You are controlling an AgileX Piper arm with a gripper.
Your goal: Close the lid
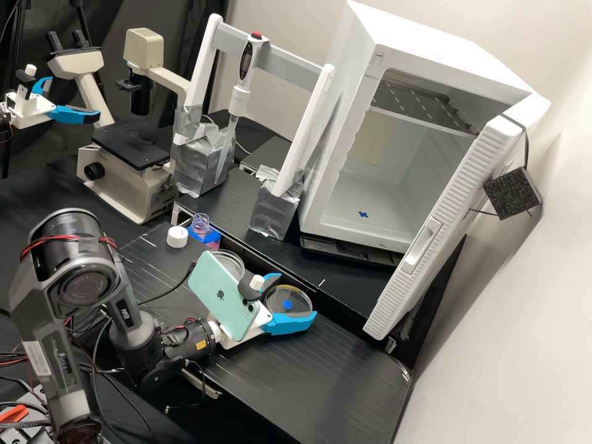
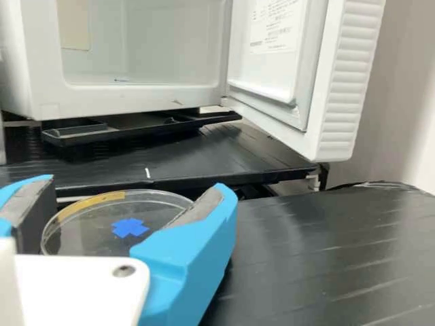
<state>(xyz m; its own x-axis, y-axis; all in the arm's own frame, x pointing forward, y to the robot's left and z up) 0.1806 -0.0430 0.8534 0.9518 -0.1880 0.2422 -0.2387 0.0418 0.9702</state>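
You have the gripper (image 1: 299, 295) clamped on the clear lid (image 1: 288, 313) by the worktop's (image 1: 320, 373) far edge, with open room toward the right corner and a round dish (image 1: 233, 261) toward the left.

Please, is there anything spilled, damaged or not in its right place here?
No spill or damage stands out. The bottle is uncapped, its white cap beside it, and the cabinet door stands open; both look unfinished, though perhaps intended.
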